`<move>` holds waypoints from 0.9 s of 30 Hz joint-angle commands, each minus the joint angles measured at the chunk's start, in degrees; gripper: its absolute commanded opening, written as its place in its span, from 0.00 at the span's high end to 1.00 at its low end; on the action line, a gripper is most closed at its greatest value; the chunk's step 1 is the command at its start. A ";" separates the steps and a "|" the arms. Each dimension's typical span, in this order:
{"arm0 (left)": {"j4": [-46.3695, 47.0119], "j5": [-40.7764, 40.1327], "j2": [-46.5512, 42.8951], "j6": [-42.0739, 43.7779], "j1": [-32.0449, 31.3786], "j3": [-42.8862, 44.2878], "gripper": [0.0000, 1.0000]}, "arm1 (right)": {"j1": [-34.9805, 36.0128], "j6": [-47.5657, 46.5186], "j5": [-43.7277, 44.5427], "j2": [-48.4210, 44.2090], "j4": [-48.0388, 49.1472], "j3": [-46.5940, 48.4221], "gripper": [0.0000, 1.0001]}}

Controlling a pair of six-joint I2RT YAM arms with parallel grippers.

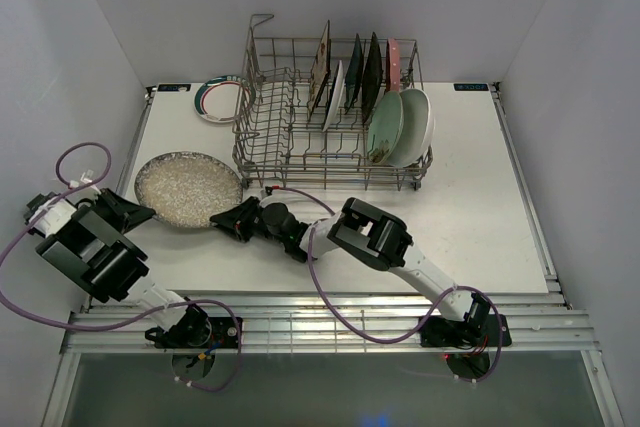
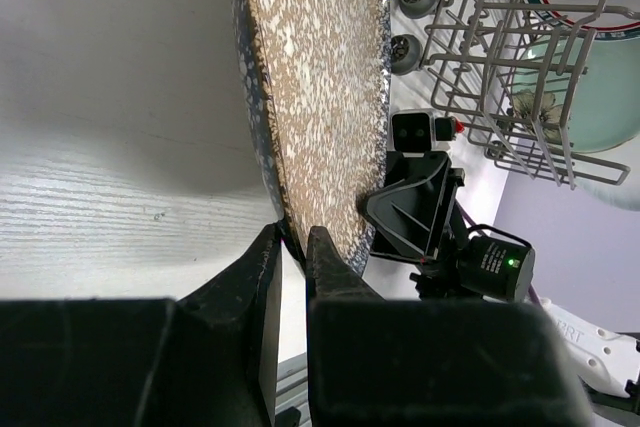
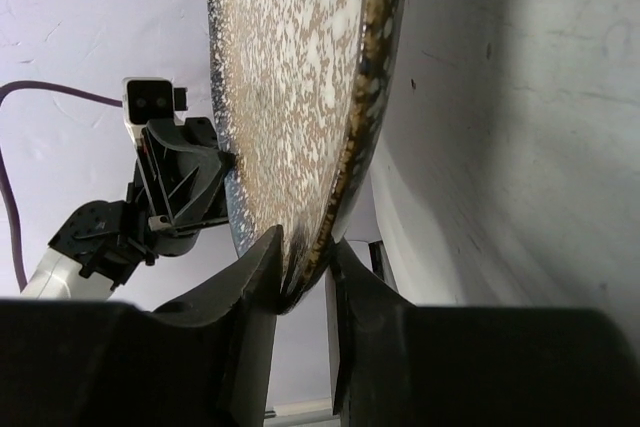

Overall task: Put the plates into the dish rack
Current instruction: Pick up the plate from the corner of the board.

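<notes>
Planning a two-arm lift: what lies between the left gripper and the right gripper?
The speckled grey plate, pinched at opposite rims by the left gripper and right gripper; clearest in the top external view.

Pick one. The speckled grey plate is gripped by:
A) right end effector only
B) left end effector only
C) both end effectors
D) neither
C: the left end effector and the right end effector each pinch the rim of the speckled grey plate, on opposite sides.

Left wrist view, lower right corner: faint grey lettering on right arm's white link (image 2: 598, 343), apparently ending "RT", the rest cut off or blurred. Nothing else legible in any view.
</notes>
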 commanded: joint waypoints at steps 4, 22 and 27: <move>-9.20 13.93 3.64 10.62 0.10 5.28 0.70 | 0.70 2.73 2.15 -3.22 2.30 -3.34 0.92; -13.52 7.08 5.50 18.80 2.30 9.51 0.15 | 2.20 2.99 1.53 -6.12 7.40 -6.86 0.92; -9.39 2.08 -1.25 17.75 2.30 7.58 0.14 | 2.55 3.08 1.09 -6.74 8.11 -6.87 0.92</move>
